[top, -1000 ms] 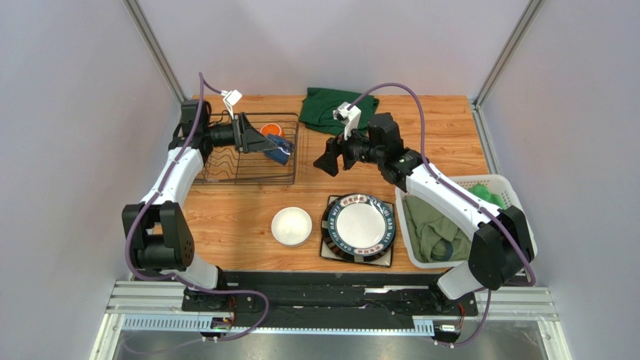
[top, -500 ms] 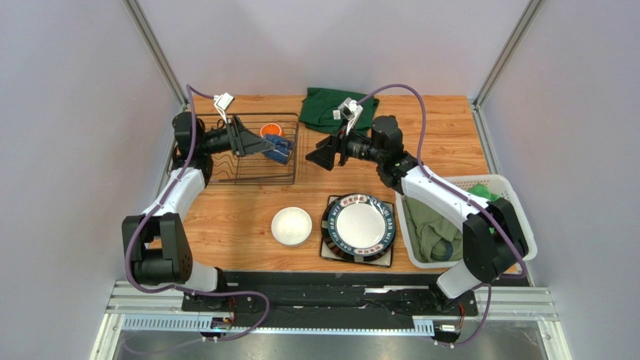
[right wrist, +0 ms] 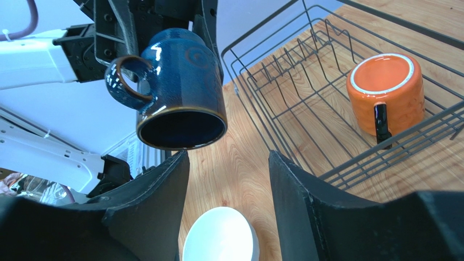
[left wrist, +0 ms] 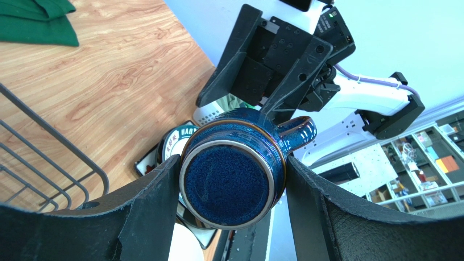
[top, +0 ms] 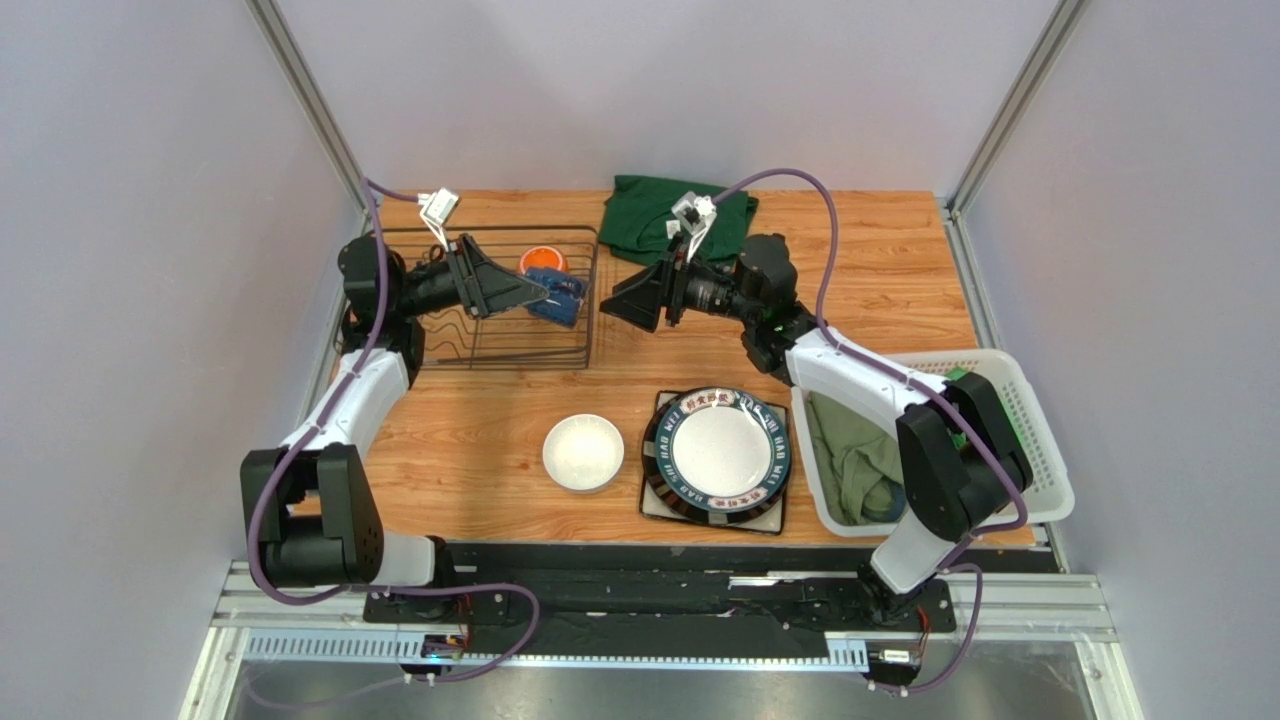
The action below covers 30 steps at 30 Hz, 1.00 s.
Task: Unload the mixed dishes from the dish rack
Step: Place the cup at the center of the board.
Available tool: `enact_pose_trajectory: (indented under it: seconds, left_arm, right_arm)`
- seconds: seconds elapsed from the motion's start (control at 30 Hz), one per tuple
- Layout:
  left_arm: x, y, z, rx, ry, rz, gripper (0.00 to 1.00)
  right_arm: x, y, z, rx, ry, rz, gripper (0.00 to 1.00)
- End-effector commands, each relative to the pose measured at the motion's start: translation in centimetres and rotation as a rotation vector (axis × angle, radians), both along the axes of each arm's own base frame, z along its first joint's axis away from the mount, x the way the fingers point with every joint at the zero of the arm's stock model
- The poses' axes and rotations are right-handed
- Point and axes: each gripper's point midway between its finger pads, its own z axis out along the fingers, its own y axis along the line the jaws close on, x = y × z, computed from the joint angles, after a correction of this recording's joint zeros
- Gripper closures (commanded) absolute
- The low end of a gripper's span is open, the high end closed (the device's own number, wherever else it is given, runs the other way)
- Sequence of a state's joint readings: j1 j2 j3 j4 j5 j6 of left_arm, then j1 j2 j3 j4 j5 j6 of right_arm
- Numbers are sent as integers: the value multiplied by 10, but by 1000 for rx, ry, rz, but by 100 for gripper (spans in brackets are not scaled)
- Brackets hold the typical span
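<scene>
One mug aloft: dark blue mug [right wrist: 184, 76], clamped across its body between the fingers of the left gripper [left wrist: 231, 166], lying sideways in the air with its mouth turned toward the other arm. Hanging over the right end of the dish rack [top: 451, 339], upper left of the top view, clear of the wires. Facing it from just beside: right gripper [right wrist: 227, 157], jaws parted, nothing between them, not touching the mug. Sitting at the rack's far right end: orange mug [right wrist: 385, 89], base showing from above. Resting on the table [top: 481, 428] at lower centre: small white bowl [top: 583, 452], and just right of it a round dark-rimmed plate [top: 718, 447] stacked on a square plate [top: 771, 521].
</scene>
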<state>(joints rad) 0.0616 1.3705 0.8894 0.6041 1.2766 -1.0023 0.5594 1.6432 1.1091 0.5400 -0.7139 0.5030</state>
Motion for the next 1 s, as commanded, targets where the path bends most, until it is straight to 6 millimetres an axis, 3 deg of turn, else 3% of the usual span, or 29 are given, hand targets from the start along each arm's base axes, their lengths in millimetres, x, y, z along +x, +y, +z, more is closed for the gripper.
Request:
enact_pose_trajectory:
  seconds: [0.0,0.43,0.97]
  left_arm:
    - [-2,4,18,-4,-95,35,100]
    - [-11,1,23,-18,-151,55,100]
    - [-15,-11,18,-12,-178,33,100]
  right_arm:
    - [-1,3,20,77,-46,24,42]
    - [6,14,12,115,0,46,47]
    - [-2,26,14,139,16,89,49]
